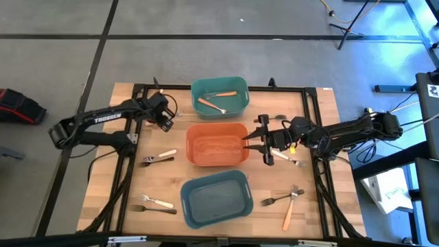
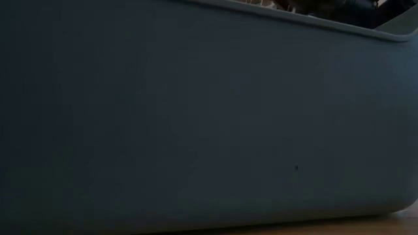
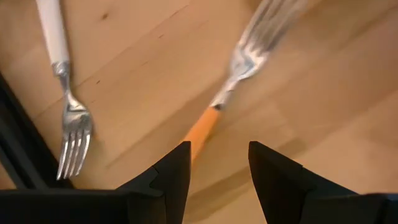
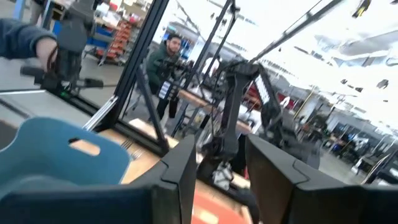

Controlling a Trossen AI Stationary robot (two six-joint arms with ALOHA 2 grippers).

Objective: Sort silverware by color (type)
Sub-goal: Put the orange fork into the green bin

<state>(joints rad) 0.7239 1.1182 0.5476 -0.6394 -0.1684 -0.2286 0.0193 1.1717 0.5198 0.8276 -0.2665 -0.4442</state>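
My left gripper (image 1: 167, 118) hangs open over the table just left of the teal bin (image 1: 219, 84). In the left wrist view it (image 3: 217, 168) looks down on a brown-handled fork (image 3: 214, 115), whose handle end runs behind one finger (image 3: 174, 171), and on a cream-handled fork (image 3: 65, 81) lying flat beside it. My right gripper (image 1: 249, 140) is open and empty at the right rim of the orange bin (image 1: 195, 156); the right wrist view also shows it (image 4: 221, 180) open. Two brown-handled forks (image 1: 212, 104) lie in the teal bin. My left gripper stands open over the brown-handled fork's handle end (image 3: 200, 132). The handle disappears behind one finger, so I cannot tell whether the finger touches it.
Loose forks lie on the table: cream-handled ones (image 1: 159, 158) (image 1: 154, 201) at left, a dark metal one (image 1: 276, 200) and a brown-handled one (image 1: 291, 209) at right. The blue-grey bin (image 1: 216, 221) sits near and its wall (image 2: 209, 117) fills the low view. People (image 4: 163, 68) stand beyond the table.
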